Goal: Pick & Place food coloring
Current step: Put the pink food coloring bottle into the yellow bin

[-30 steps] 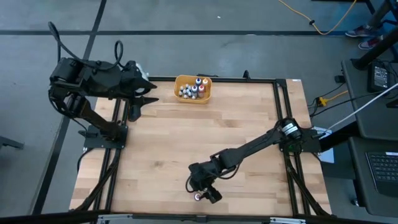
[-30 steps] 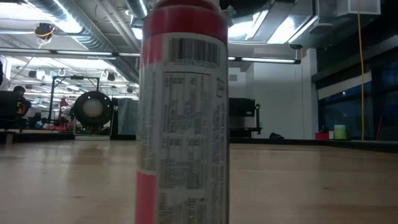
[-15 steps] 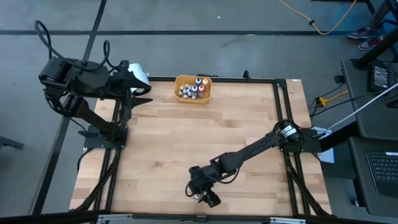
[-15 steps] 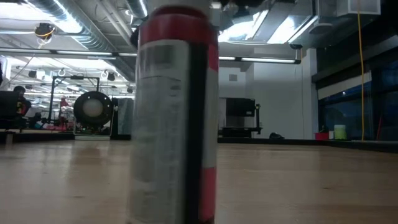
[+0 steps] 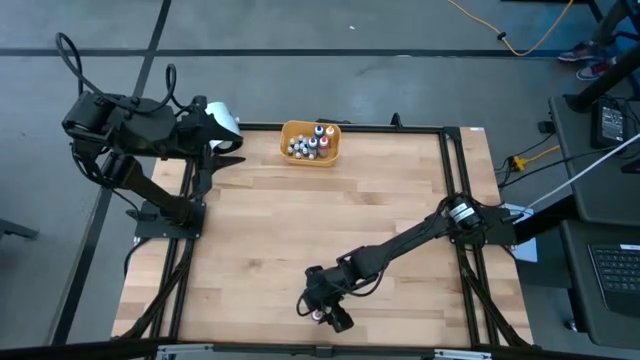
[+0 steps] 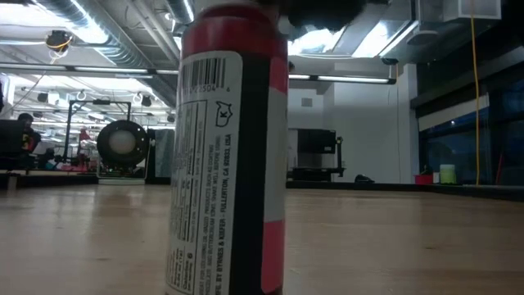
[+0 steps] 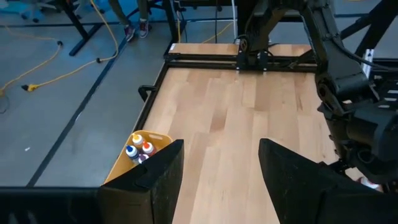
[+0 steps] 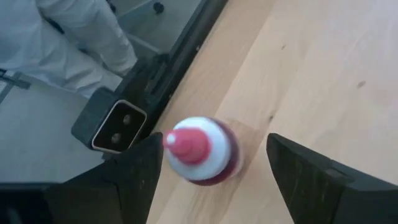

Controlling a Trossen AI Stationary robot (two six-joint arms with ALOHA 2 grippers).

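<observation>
Bench (image 5: 300, 230): pale wood planks, smooth, matt with slight sheen.
Bench frame (image 5: 452, 180): black metal rails, matt.
Bin (image 5: 296, 131): yellow-orange plastic, smooth, upper centre of the high view.
Food coloring bottle (image 6: 229, 147): printed paper label, red and white, glossy; black stripe.
Bottle tip (image 8: 188, 145): red plastic on a white shoulder, smooth.
Right gripper (image 8: 214, 180): dark plastic fingers, matt.
Floor (image 5: 300, 60): grey, smooth, dull.

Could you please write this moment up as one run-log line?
right gripper: open, straddling upright red-capped dropper bottle at table's near edge | left gripper: open, idle off table's far-left corner | yellow-orange plastic bin: holds remaining bottles
</observation>
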